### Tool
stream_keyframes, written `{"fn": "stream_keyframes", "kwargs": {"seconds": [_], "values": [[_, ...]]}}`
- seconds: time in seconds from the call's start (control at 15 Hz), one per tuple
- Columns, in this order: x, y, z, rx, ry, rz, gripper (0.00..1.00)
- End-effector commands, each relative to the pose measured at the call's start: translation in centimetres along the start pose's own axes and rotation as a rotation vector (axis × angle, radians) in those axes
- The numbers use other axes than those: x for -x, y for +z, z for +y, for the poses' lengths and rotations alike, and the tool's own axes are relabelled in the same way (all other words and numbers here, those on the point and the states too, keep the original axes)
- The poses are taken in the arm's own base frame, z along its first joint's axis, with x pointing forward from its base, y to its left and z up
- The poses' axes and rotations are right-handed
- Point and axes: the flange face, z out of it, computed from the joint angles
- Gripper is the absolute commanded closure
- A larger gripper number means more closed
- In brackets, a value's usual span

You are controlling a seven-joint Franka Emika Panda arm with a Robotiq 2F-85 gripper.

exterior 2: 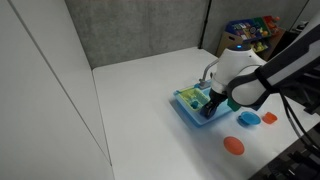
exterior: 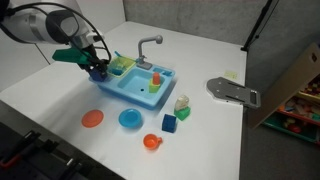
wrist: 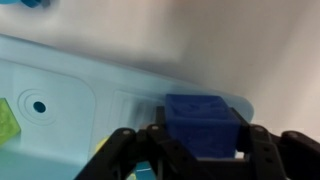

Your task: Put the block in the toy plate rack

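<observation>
My gripper (wrist: 203, 140) is closing on a dark blue block (wrist: 203, 122), which fills the space between the black fingers in the wrist view. In an exterior view the gripper (exterior: 97, 68) hangs over the left end of the light blue toy sink set (exterior: 135, 85), at the toy plate rack section (exterior: 105, 75). The same set shows in an exterior view (exterior 2: 195, 105), with the gripper (exterior 2: 212, 106) down at it. The light blue plastic surface (wrist: 70, 95) lies just under the block.
On the white table lie an orange plate (exterior: 92, 119), a blue plate (exterior: 130, 119), an orange cup (exterior: 151, 142), a blue cube (exterior: 169, 124) and a green-white item (exterior: 182, 107). A grey metal part (exterior: 232, 91) lies near the table's right edge. A grey faucet (exterior: 147, 48) stands on the sink.
</observation>
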Motion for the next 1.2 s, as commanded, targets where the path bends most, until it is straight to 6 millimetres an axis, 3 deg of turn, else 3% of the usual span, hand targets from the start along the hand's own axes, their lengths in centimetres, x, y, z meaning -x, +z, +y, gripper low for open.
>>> {"fn": "stream_keyframes", "kwargs": {"seconds": [0.0,0.33,0.73,0.93,1.13], "values": [[-1.2,-1.0,0.3,0.021,0.019,0.020,0.68],[-3.5,-3.6,1.6,0.036,0.061,0.061,0.70],[-7.2,-4.7,2.7,0.042,0.112,0.041,0.70],[-8.8,-4.6,2.7,0.056,0.131,0.027,0.70],[-9.9,-3.2,3.1,0.063,0.158,0.003,0.70]]}}
